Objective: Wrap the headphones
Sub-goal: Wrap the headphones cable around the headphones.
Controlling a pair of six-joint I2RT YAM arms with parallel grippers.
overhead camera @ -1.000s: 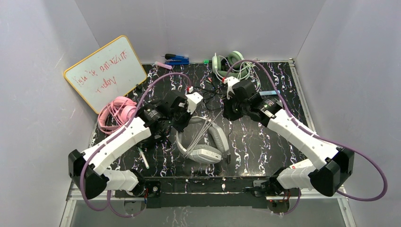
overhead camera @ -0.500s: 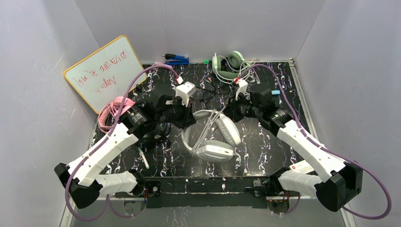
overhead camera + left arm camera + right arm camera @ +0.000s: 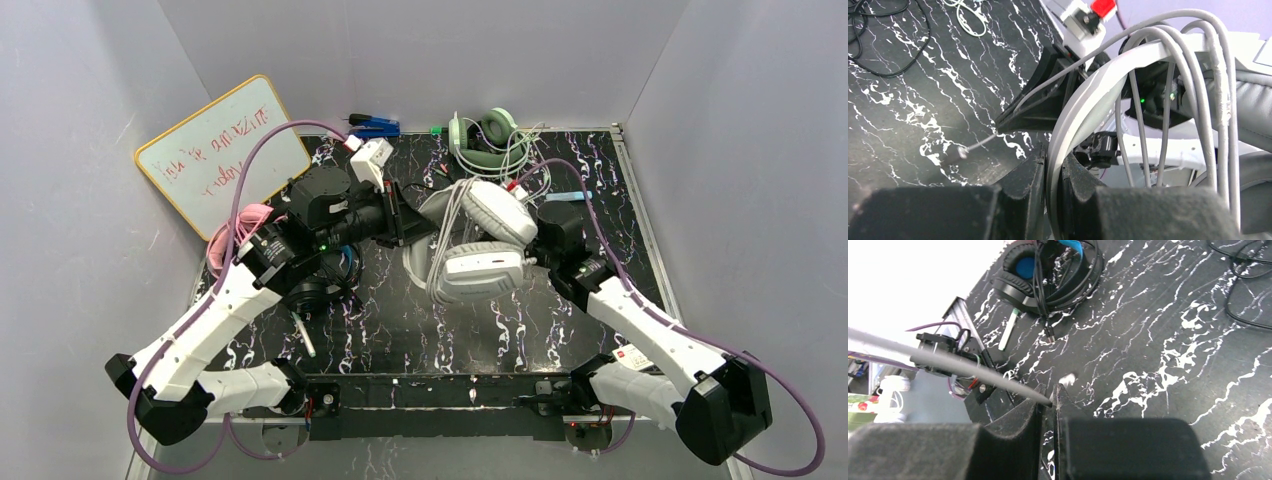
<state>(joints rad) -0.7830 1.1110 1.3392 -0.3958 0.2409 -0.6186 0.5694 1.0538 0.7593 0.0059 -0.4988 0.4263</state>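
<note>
The white-grey headphones (image 3: 482, 243) hang above the middle of the table, with their grey cord (image 3: 1198, 75) looped several times over the headband (image 3: 1083, 100). My left gripper (image 3: 415, 223) is shut on that headband (image 3: 1054, 170) from the left. My right gripper (image 3: 532, 252) sits at the right of the ear cups, shut on the cord's free length (image 3: 963, 367), pinched at the fingertips (image 3: 1050, 402). The cord's plug (image 3: 955, 152) dangles over the table. The black-and-blue headphones (image 3: 1048, 275) lie on the table under my left arm. The pink headphones (image 3: 237, 232) lie at the left, partly hidden.
A whiteboard (image 3: 220, 150) leans on the left wall. A green headset (image 3: 480, 140) with a tangle of cords and a blue tool (image 3: 372, 126) lie at the back edge. A pen (image 3: 303, 335) rests near the front left. Loose black wires (image 3: 878, 45) cross the marbled table.
The left arm has raised the white-grey headphones off the table and carried them toward the back. The left arm swung up and back, and the right wrist drew in beside the cups.
</note>
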